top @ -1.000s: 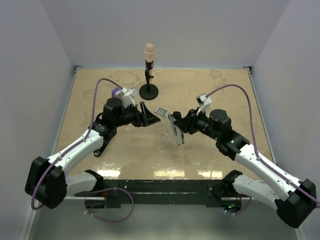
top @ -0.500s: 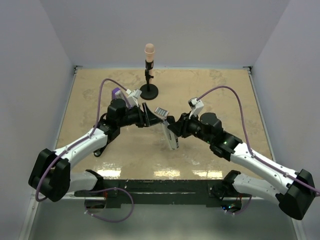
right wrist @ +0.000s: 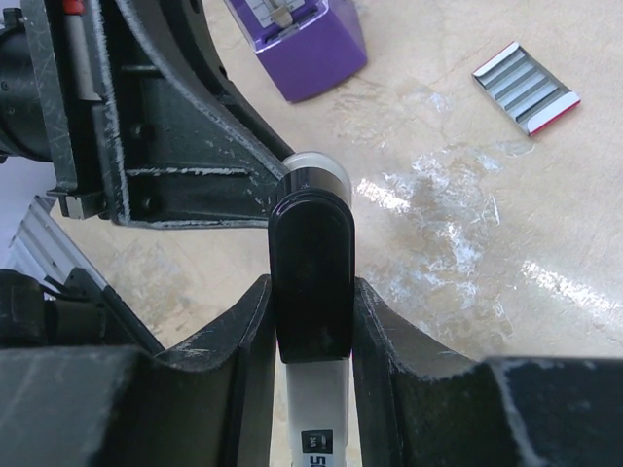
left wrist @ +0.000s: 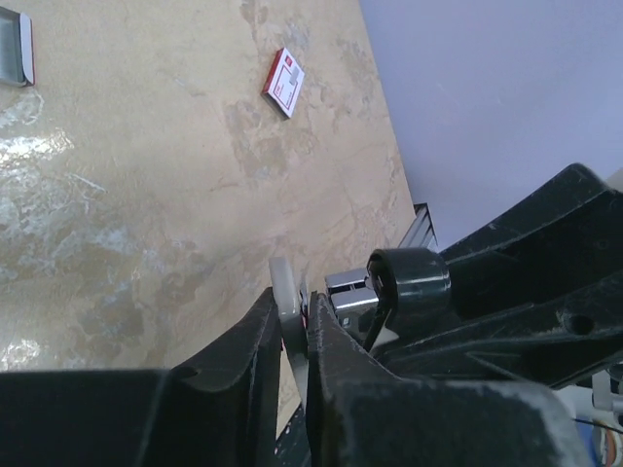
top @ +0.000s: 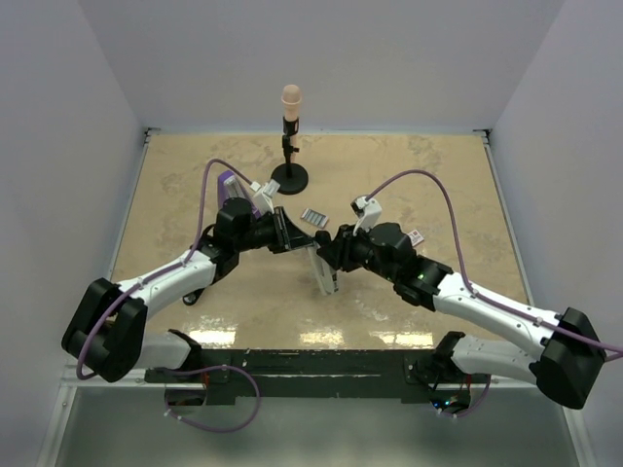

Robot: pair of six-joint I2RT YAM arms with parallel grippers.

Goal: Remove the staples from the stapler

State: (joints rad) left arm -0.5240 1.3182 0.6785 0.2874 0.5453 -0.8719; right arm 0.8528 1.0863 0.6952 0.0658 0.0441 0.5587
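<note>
Right pincer clamped on stapler, bracing it above desk. Left pincer pinched on stapler's far tip, probably to draw out staple tray.

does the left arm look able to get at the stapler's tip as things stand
Looks like yes: the right gripper holds the stapler out toward it, and the left gripper is closed around its pale tip, with nothing in between.

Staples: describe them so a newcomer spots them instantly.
On the beige table, go from the black round-based stand toward the near edge. The staples lie flat just right of it, a small ridged silver-grey strip, far shorter than the stapler nearby.
</note>
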